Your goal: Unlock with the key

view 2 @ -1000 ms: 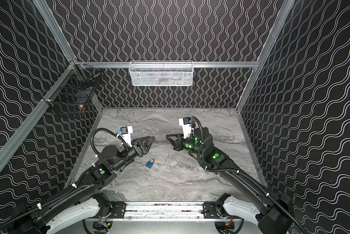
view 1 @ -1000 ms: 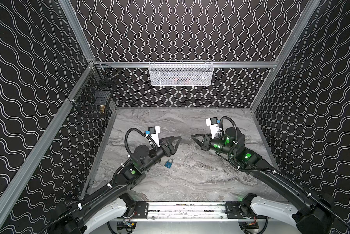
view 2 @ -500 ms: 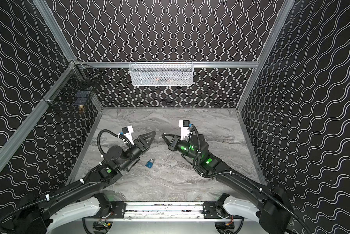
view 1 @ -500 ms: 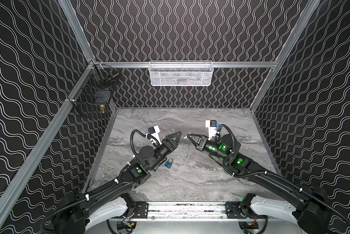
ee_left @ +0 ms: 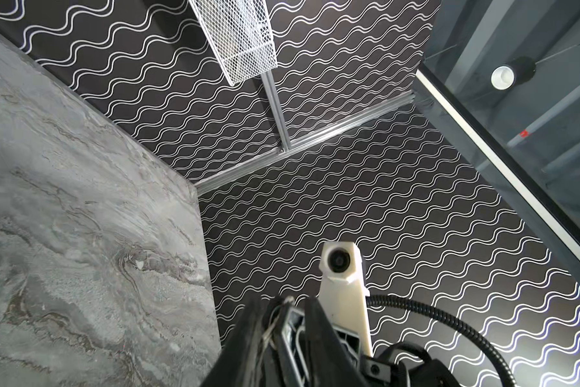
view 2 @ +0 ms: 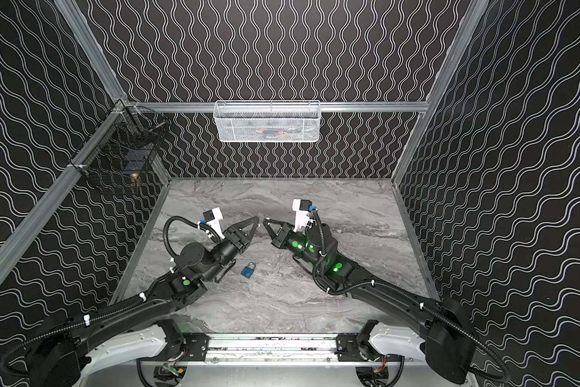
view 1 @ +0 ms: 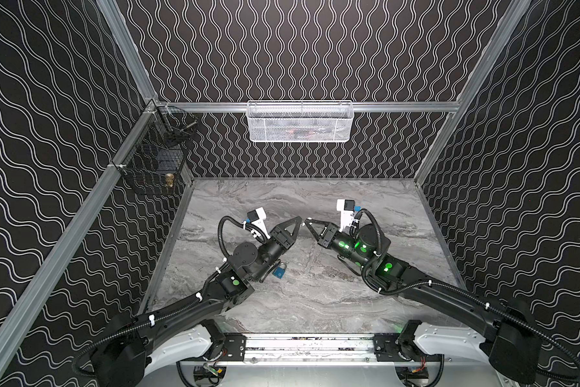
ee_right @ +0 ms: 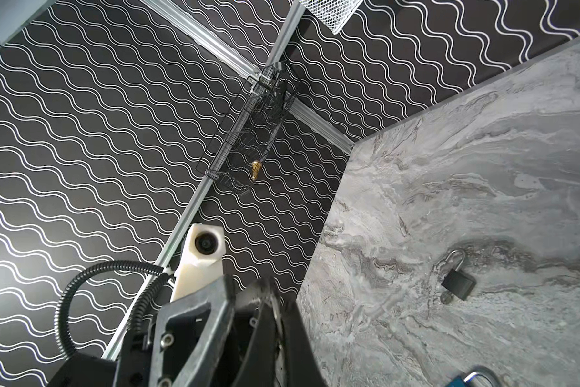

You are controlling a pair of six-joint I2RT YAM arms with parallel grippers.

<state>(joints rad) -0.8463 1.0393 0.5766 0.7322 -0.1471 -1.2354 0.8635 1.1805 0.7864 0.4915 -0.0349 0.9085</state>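
Observation:
My two grippers meet tip to tip above the middle of the table in both top views. The right gripper (view 1: 308, 221) (ee_right: 275, 295) is shut on a thin silver key (ee_right: 276, 313). The left gripper (view 1: 299, 220) (ee_left: 285, 301) has its jaws drawn narrow around that tip, with the key's wire ring (ee_left: 271, 323) between them; whether they press on it does not show. A blue padlock (view 1: 279, 270) (view 2: 248, 270) lies on the table beside the left arm. In the right wrist view a black padlock (ee_right: 458, 281) also lies on the table; no top view shows it.
A white mesh basket (view 1: 300, 122) hangs on the back wall. A black wire basket (view 1: 154, 160) holding a brass piece (view 1: 169, 181) hangs on the left wall. Patterned walls close in the grey marble table (view 1: 315, 301) on three sides.
Both grippers have moved toward each other until their tips meet. The left jaws have narrowed from wide open. The right jaws have stayed shut on the key.

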